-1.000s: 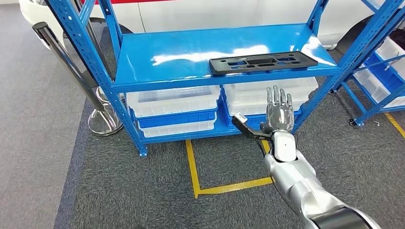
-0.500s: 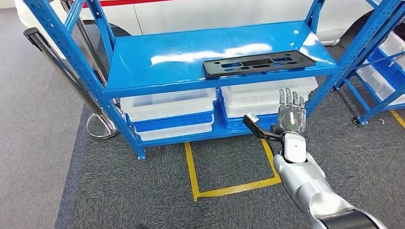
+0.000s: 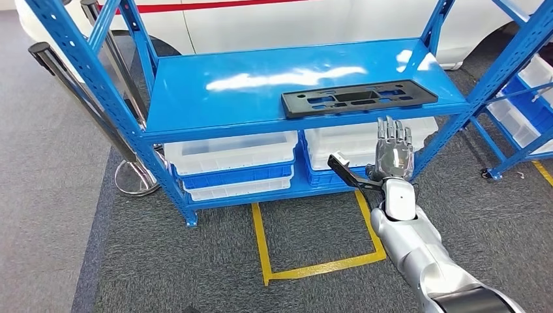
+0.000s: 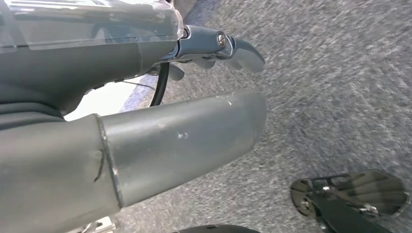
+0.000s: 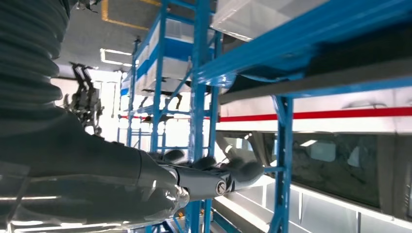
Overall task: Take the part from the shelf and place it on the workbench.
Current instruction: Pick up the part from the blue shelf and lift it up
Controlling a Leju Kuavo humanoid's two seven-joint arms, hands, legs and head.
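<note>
Nearing part vs 1 s ago: open right hand, in front of shelf.

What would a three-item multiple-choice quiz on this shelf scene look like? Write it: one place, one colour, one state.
1. Where does the black part lie?
A. on the floor
B. on the shelf's top deck
C. in a bin

2. What colour is the shelf frame?
A. blue
B. red
C. green

3. How is the right hand?
A. holding the part
B. resting on a bin
C. holding nothing, fingers apart

Key: 1 B, it lies flat near the deck's front edge; 2 A, posts and deck are blue; 3 C, it is raised in front of the deck, clear of the part.
</note>
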